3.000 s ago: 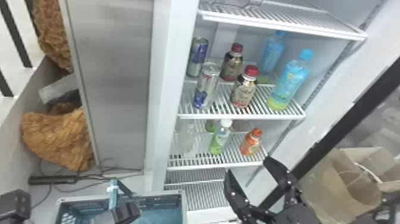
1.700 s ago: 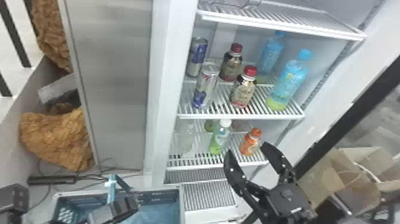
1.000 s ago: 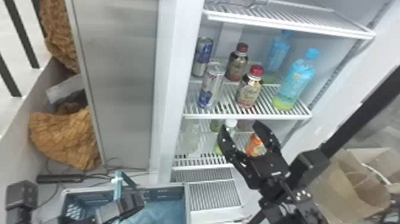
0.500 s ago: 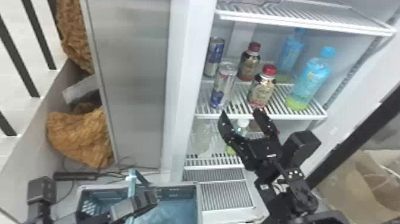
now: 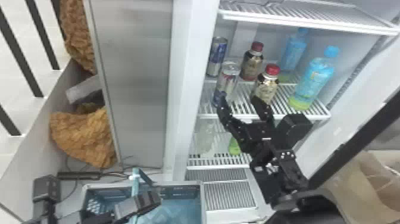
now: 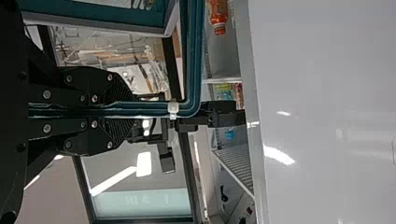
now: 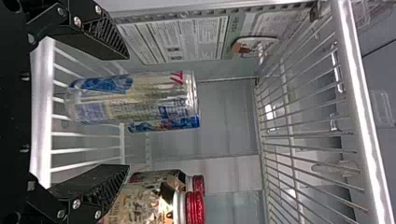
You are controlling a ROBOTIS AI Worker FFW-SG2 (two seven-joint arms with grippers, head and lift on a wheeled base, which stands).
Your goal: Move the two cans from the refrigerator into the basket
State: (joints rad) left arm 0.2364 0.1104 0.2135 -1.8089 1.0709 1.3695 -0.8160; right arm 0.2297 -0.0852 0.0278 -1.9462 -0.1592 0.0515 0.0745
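Two blue-and-silver cans, the front can point(image 5: 228, 79) and the rear can point(image 5: 217, 56), stand upright at the left of a refrigerator shelf. My right gripper point(image 5: 239, 100) is open at the shelf's front edge, its left finger by the front can's base. In the right wrist view, the front can point(image 7: 154, 100) lies ahead of the right gripper point(image 7: 125, 112), nearer its upper finger and not gripped. The blue basket point(image 5: 175, 185) is at the bottom. Above it is my left gripper point(image 5: 138, 205); in its wrist view the left gripper point(image 6: 133, 109) is shut on the basket's teal handle point(image 6: 194, 56).
Red-capped bottles point(image 5: 265, 83) stand right of the cans, the front one by the right finger. Blue bottles point(image 5: 312, 79) are farther right. A shelf point(image 5: 297, 22) hangs above, the refrigerator's side frame point(image 5: 189, 89) rises at left, and a paper bag point(image 5: 357, 184) sits at lower right.
My right gripper has moved forward to the cans' shelf, staying open. The head view has shifted a little left. The left gripper keeps its place at the basket.
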